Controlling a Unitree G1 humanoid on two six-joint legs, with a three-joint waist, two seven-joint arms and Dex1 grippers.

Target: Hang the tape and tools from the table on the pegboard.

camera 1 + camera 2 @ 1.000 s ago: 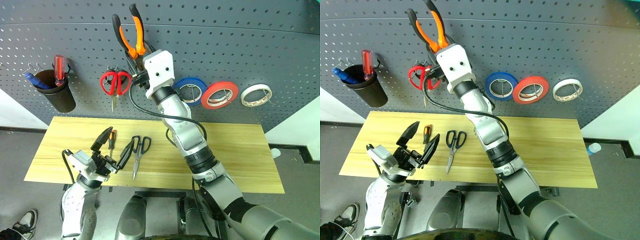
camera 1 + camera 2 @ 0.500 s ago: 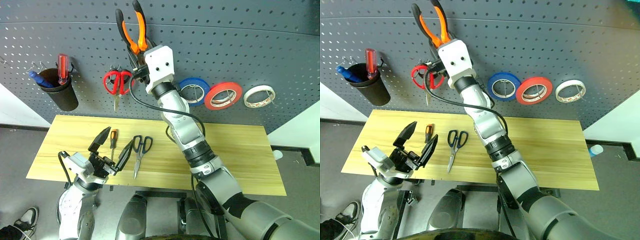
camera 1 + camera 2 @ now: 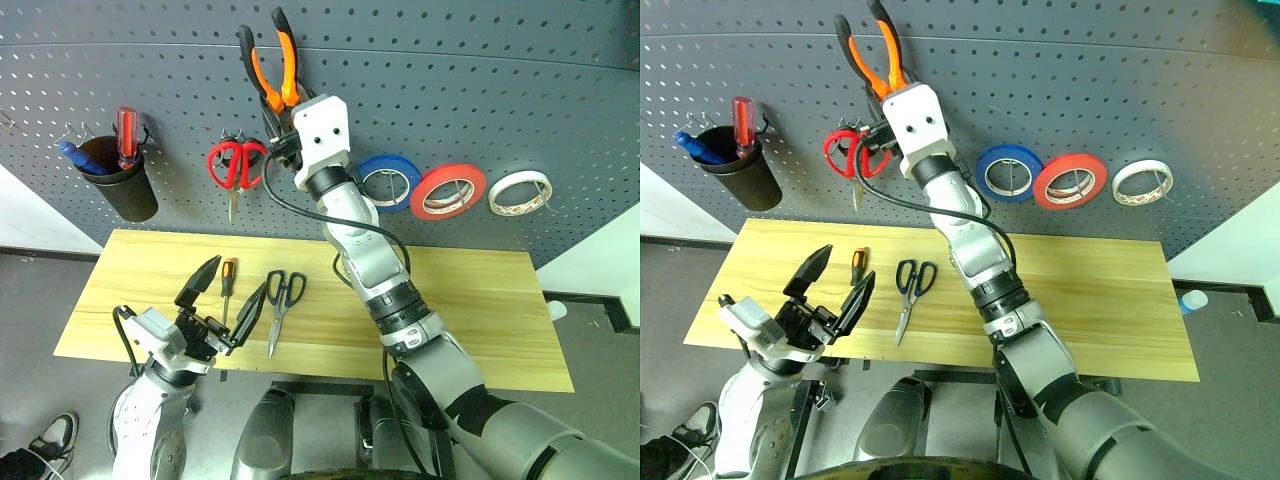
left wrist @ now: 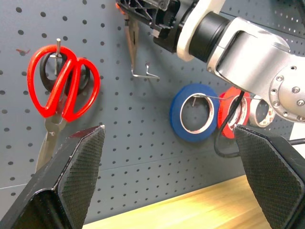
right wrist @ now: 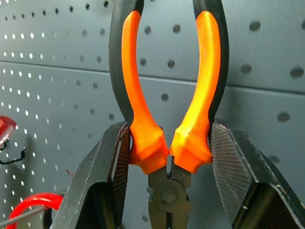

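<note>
My right gripper [image 5: 169, 157] is shut on the long-nose pliers [image 5: 138, 114] near their pivot. It holds them against the pegboard [image 3: 500, 80] with the orange and black handles up and the nose down, close to a bare metal hook [image 4: 143, 74]. The red tape [image 3: 447, 191] hangs on the pegboard between a blue roll [image 3: 385, 183] and a whitish roll [image 3: 517, 192]. On the table [image 3: 480, 320] lie the dark-handled scissors [image 3: 277, 305] and the slim screwdriver [image 3: 227, 280]. My left gripper [image 3: 238, 274] hovers open over the table's front left, holding nothing.
Red-handled scissors [image 3: 235, 165] hang on the pegboard just left of the pliers. Further left, a black cup [image 3: 125, 190] on hooks holds a red-handled screwdriver [image 3: 121, 135] and a blue tool. The right half of the table is bare wood.
The whole picture has shifted a little with the camera. My right gripper and the pliers have moved slightly to the right and a little down; my left gripper has hardly moved.
</note>
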